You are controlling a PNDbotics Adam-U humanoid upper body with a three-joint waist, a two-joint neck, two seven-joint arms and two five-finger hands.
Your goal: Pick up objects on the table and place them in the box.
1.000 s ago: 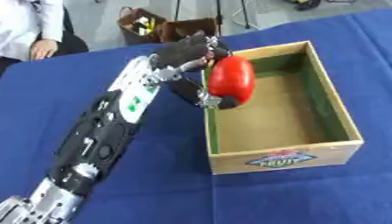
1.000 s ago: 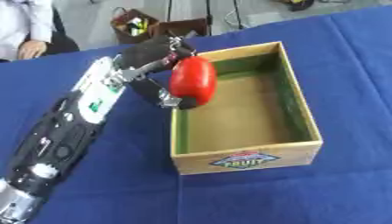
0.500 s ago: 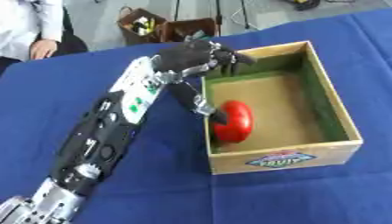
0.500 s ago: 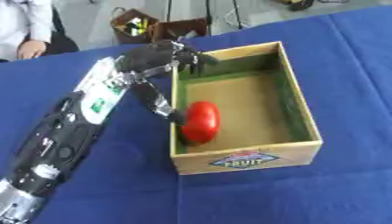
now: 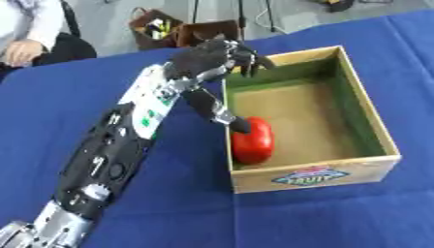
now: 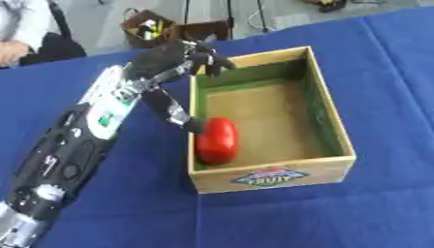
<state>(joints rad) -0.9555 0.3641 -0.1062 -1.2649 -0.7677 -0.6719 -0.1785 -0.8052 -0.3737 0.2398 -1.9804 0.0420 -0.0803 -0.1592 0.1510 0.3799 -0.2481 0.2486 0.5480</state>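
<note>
Box (image 5: 369, 163) of pale wood with green inner walls sits right of centre in the frame, and the robot's left hand (image 5: 210, 59) hovers over its upper left corner. The hand holds nothing: its dark fingers (image 5: 246, 55) are spread and relaxed over the far rim, while the thumb (image 5: 219, 112) reaches down along the box's left wall, its tip just at the top of a red object (image 5: 254, 139). That red object, rounded and smooth, lies inside the box on the brown floor, pressed against the left wall near the lower left corner. A label reading "FRUIT" (image 5: 311, 177) marks the box's near outer face.

From the hand, the left arm (image 5: 115, 157) runs down toward the lower left of the frame, black with silver joints and a white panel with green marks near the wrist.

All of this stands on the desk (image 5: 76, 97), which is covered in a plain deep-blue cloth filling most of the picture, lying slightly askew.

Beyond the desk's far edge, along the top of the frame, is a grey floor (image 5: 288, 17). A brown bag or basket (image 6: 150, 29) with small items in it stands there at upper centre-left, with thin dark stand legs (image 5: 240, 14) beside it.
</note>
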